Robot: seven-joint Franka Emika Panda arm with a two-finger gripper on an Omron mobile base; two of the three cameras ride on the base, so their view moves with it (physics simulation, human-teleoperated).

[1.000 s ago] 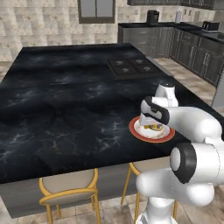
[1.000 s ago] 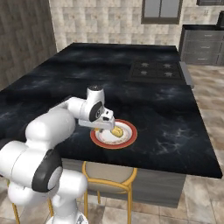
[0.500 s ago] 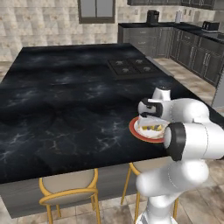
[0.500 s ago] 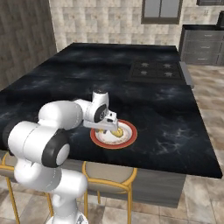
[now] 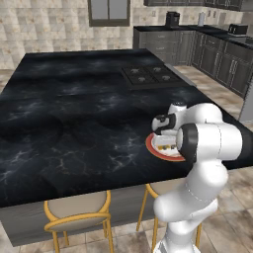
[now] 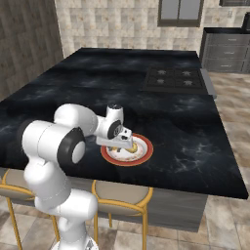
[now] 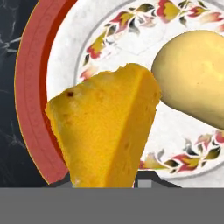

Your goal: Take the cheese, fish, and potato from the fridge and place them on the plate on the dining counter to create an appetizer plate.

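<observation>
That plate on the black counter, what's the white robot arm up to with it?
The arm is putting together a small food plate. Its gripper is down low over the red-rimmed plate on the dining counter, shut on a wedge of cheese. A potato already lies on the plate beside the cheese. No fish can be seen on the plate yet, so that part looks not yet done. Whether the cheese is resting on the plate or held just above it is hard to tell.

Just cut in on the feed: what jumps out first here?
The yellow-orange cheese wedge, up close in the hand view over the red-rimmed floral plate. The smooth yellowish potato lies on the plate beside it. The white arm's gripper sits low over that plate, near the black marble counter's front edge.
</observation>
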